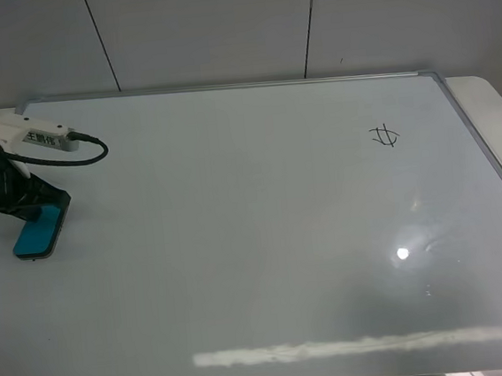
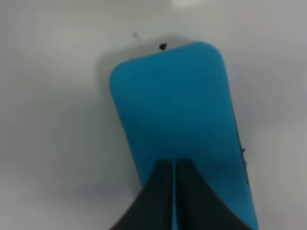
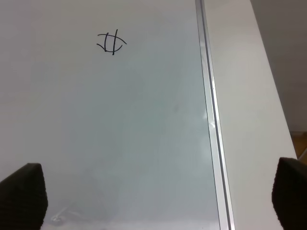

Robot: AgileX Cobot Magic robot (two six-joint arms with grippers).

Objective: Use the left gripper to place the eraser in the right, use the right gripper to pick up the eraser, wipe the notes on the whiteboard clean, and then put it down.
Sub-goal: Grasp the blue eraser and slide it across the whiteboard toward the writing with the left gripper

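Note:
The blue eraser [image 1: 38, 232] with a dark base lies flat on the whiteboard [image 1: 256, 241] at its far left. My left gripper [image 1: 46, 204] is right over the eraser's far end. In the left wrist view its dark fingers [image 2: 158, 201] stand pressed together, with the eraser's [image 2: 177, 110] blue face beyond them; it holds nothing that I can see. A small black scribble [image 1: 385, 135] is on the board's right part and shows in the right wrist view [image 3: 112, 43]. My right gripper [image 3: 158, 191] is open and empty above the board near its right frame; it is outside the exterior view.
A white connector block with a black cable [image 1: 51, 141] hangs from the left arm above the board. The board's aluminium frame [image 3: 211, 120] runs along the right, with the white table [image 3: 244, 96] beyond it. Light glare [image 1: 403, 252] lies on the lower board.

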